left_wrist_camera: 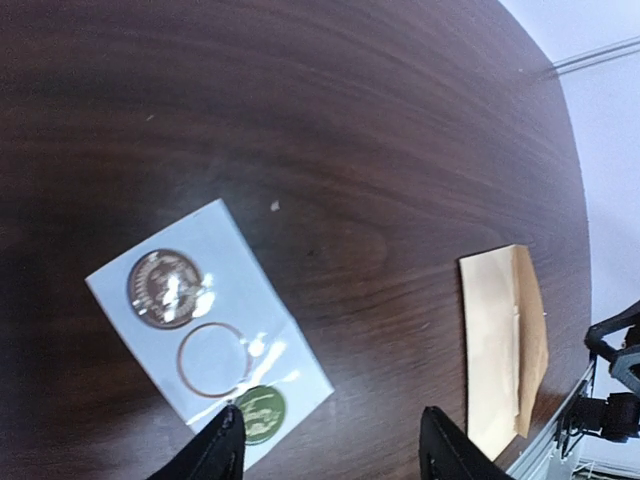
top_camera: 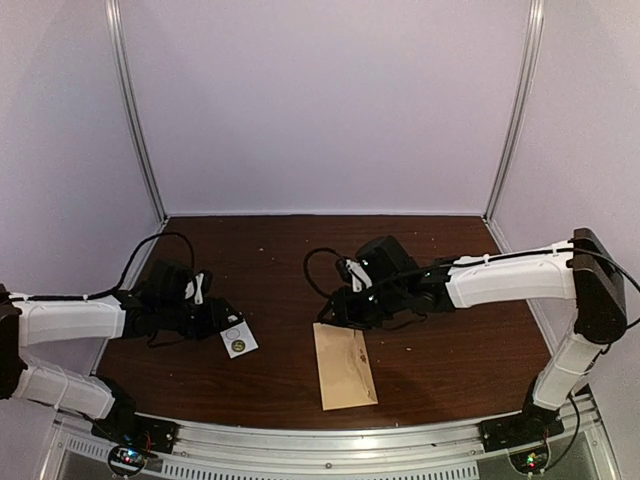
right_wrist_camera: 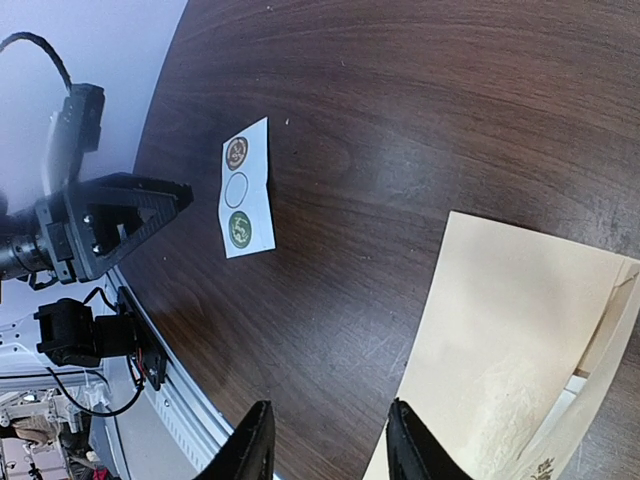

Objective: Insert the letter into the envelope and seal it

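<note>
**On a dark wood table, two open grippers, one by a sticker card, one by an envelope**

At the left of the table, the left gripper (left_wrist_camera: 335, 452) stands open. Its two black fingertips (left_wrist_camera: 222, 448) are spread wide with one end of a small white card partly between them, and they hold nothing. One fingertip sits just beside the corner of this card (left_wrist_camera: 210, 325). The card lies flat and carries three rounds in a row: a bronze one, an empty ring outline and a green one. The green round is the one nearest the fingertip. From above, this gripper hangs just left of the card, close to the table's left edge.

Near the middle of the table, the right gripper (right_wrist_camera: 325, 445) is open too. Its fingertips (right_wrist_camera: 252, 445) are apart and grip nothing. Dark wood shows in the gap, and one fingertip is right at the edge of the envelope (right_wrist_camera: 510, 340). From above, this gripper is at the envelope's far short end.

The tan envelope lies flat on the table (top_camera: 440, 340), a little right of centre and close to the near edge. Its long sides run from far to near, slightly tilted. A fold runs along one long side, where the paper looks a little lifted. It is not sealed. A strip of the white letter shows inside its opening.

The card and the envelope lie well apart, with bare wood between them. Pale walls close in the table on three sides.
</note>
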Robot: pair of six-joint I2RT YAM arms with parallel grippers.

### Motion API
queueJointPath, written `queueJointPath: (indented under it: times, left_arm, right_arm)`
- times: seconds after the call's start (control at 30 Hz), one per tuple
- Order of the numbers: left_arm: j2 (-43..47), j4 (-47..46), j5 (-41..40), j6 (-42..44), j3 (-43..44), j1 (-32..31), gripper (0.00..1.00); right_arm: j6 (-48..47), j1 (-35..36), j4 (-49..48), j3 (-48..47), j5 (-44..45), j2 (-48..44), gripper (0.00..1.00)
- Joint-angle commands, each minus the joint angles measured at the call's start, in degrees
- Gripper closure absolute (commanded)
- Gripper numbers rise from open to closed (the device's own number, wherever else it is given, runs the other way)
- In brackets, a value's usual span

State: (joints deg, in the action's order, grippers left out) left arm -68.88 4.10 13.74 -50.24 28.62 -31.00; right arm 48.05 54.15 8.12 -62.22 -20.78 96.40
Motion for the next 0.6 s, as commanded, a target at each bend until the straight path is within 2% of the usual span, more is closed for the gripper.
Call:
queueJointPath:
  times: [0.0,0.2,0.57]
  left_arm:
    - [1.11,-2.65,3.93,0.47,-3.69,3.1,0.39]
    - [0.61,-1.73,1.02,0.32,-5.58,3.76,0.34]
    - [-3.88,-7.7,0.24,1.58,-7.42,3.76,0.36]
  right_arm:
    - [-0.77,0.82,0.14,-2.93,-0.25,3.06,0.61]
    - [-0.43,0.96,-0.27,-4.05,-0.53,4.54,0.61]
    - [-0.16,1.03,-0.82,-4.05,-0.9,5.97,0.6]
